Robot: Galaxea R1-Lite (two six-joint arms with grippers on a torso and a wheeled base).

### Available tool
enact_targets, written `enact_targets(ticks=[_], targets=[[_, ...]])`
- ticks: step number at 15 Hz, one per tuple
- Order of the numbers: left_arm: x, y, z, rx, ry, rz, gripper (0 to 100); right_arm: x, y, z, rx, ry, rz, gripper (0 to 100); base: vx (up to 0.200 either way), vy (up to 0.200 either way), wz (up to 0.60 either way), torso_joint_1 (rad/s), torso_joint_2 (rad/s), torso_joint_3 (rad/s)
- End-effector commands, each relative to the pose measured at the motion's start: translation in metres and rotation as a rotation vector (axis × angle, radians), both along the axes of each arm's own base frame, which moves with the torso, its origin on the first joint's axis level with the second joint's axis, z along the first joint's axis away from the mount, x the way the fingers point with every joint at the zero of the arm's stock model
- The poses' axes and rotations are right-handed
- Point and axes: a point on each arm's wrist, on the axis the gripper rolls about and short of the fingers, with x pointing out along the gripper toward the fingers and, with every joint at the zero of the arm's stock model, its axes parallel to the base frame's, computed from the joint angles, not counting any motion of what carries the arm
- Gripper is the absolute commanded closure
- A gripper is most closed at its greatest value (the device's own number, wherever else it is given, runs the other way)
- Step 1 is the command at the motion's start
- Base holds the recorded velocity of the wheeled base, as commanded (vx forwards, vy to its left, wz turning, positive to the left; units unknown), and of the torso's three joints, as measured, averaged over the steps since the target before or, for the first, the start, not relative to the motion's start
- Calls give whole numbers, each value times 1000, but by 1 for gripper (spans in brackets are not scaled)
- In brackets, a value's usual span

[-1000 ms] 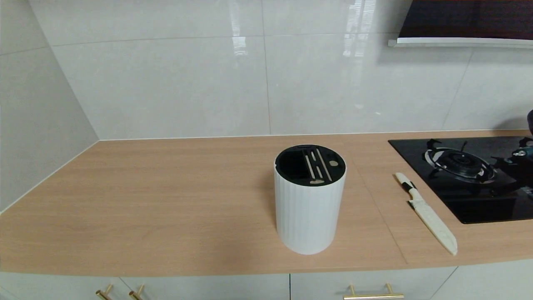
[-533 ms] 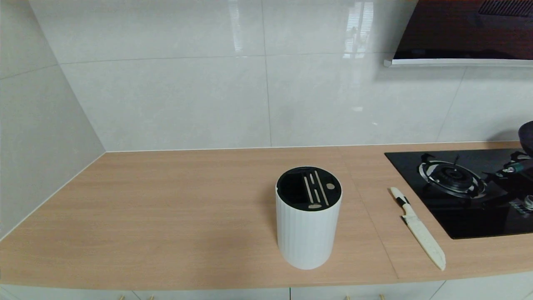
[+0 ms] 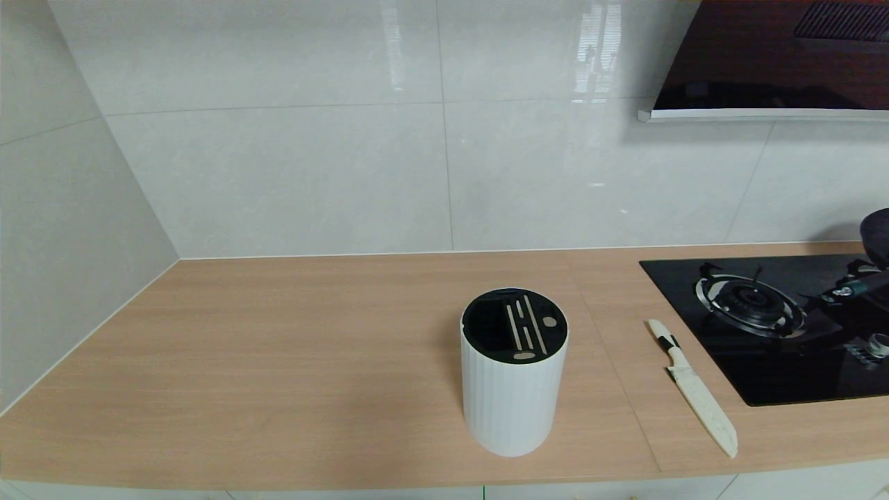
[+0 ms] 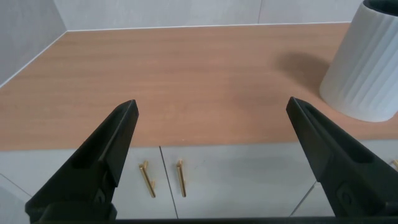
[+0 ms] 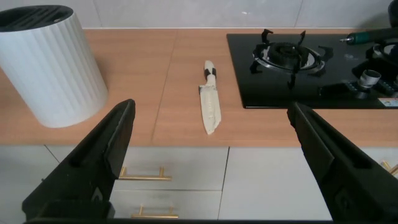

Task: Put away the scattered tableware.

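A white ribbed cylindrical holder point(image 3: 512, 375) with a black slotted top stands on the wooden counter point(image 3: 278, 361), near its front edge. A white knife point(image 3: 691, 385) with a black band on its handle lies flat to the holder's right, blade toward the counter's front. My left gripper point(image 4: 211, 143) is open and hangs in front of the counter edge, with the holder point(image 4: 367, 62) off to one side. My right gripper point(image 5: 208, 149) is open too, in front of the counter, with the knife point(image 5: 210, 106) between its fingers' line of sight and the holder point(image 5: 53, 68) beside it.
A black gas hob point(image 3: 771, 326) with a burner sits at the counter's right, close to the knife. A dark pan's edge point(image 3: 876, 236) shows at far right. A range hood point(image 3: 764, 62) hangs above. Tiled walls close the back and left. Cabinet doors with gold handles point(image 5: 144, 177) lie below.
The head camera has tilted up and the whole picture has shifted down and slightly left. The holder and the knife have not moved on the counter.
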Motion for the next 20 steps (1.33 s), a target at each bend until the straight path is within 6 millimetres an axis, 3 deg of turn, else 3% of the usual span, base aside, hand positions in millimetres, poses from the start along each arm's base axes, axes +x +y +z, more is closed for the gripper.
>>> enact_targets(ticks=[1,6,8,10,12,15,18,20], targets=[[0,0,0,0,1,0,0,0,0,0,0,1,1,0,0,0,0,0,0,0],[0,0,0,0,1,0,0,0,0,0,-32,1,3,0,0,0,0,0,0,0],[0,0,0,2,1,0,0,-3,0,51,19,-61,31,0,0,0,0,0,0,0],[0,0,0,3,1,0,0,9,0,85,23,-19,50,0,0,0,0,0,0,0],[0,0,0,2,1,0,0,41,1,110,21,110,49,0,0,0,0,0,0,0],[0,0,0,2,1,0,0,105,5,122,14,341,49,0,0,0,0,0,0,0],[0,0,0,2,1,0,0,181,9,99,6,554,48,0,0,0,0,0,0,0],[0,0,0,2,1,0,0,217,11,83,5,568,47,0,0,0,0,0,0,0]])
